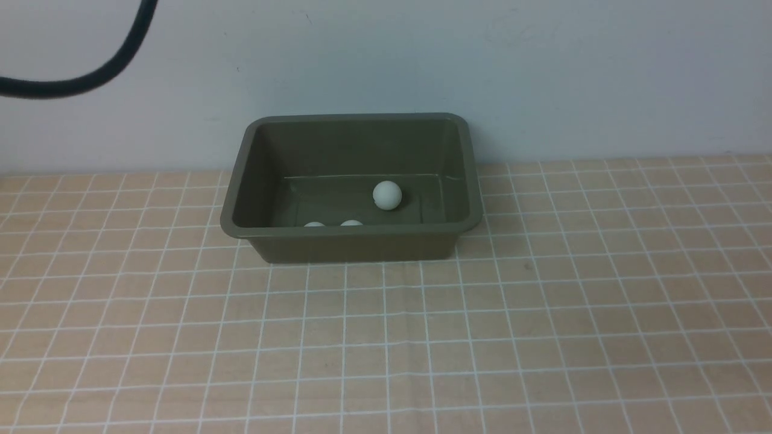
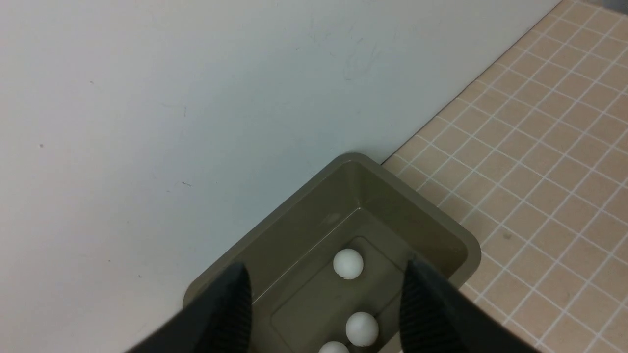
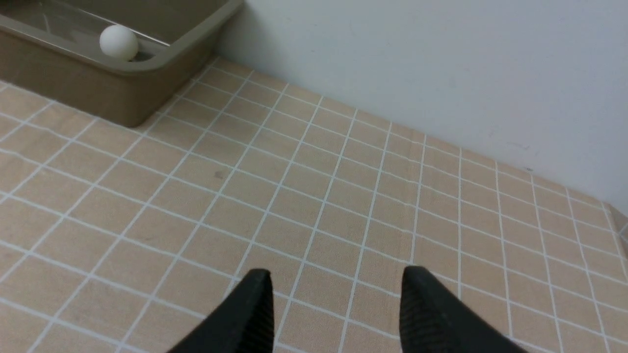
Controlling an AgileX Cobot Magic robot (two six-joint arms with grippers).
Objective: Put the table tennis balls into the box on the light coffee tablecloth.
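The olive-green box [image 1: 353, 231] stands on the light coffee tablecloth [image 1: 482, 337] against the back wall. Three white table tennis balls lie inside it: one near the middle [image 1: 386, 194] and two by the front wall [image 1: 314, 225] [image 1: 351, 223], half hidden by the rim. In the left wrist view my left gripper [image 2: 325, 264] hangs above the box [image 2: 456, 245], open and empty, with the balls [image 2: 348, 263] [image 2: 362, 328] [image 2: 334, 347] showing between its fingers. My right gripper [image 3: 336, 270] is open and empty over bare cloth, to the right of the box [image 3: 122, 93], where one ball [image 3: 118, 42] shows. Neither gripper appears in the front view.
A dark cable [image 1: 90, 78] hangs across the top left of the front view. A pale wall [image 1: 543, 72] runs right behind the box. The checked cloth stretches in front of and to both sides of the box.
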